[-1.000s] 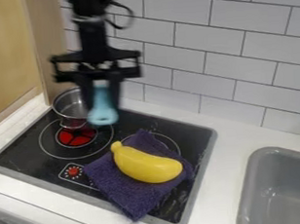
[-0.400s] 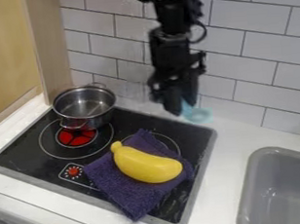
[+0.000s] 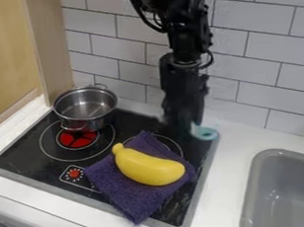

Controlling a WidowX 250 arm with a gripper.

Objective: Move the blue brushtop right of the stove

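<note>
- Lowered toward the stove's far right corner, the blue brush [image 3: 209, 133] has travelled from beside the pot, where it hung a second ago, past the tiled wall and down with the end effector [image 3: 188, 126]
- Clamped on the brush, the end effector points downward at the back right of the stove [image 3: 25, 151], the brush's pale blue ring end jutting out to the right
- Brush seen against the stove's right rim, near the white counter [image 3: 236, 178]; whether it touches either surface cannot be told
- Black robot arm [image 3: 184, 46] reaches down from the top edge, a dark cable looped beside it, in front of white wall tiles [image 3: 265, 49]
- Steel pot [image 3: 86, 106] stands upright at the stove's back left, behind a red burner [image 3: 77, 139]
- Yellow banana [image 3: 150, 168] lies slantwise on a rumpled purple cloth [image 3: 124, 194], which spreads over the stove's front right part and reaches its front rim
- Red dial [image 3: 74, 174] marks the stove front, left of the cloth
- Gray sink [image 3: 251, 182] is set into the counter at right, apart from the stove
- Wooden panel [image 3: 5, 57] rises at left
</note>
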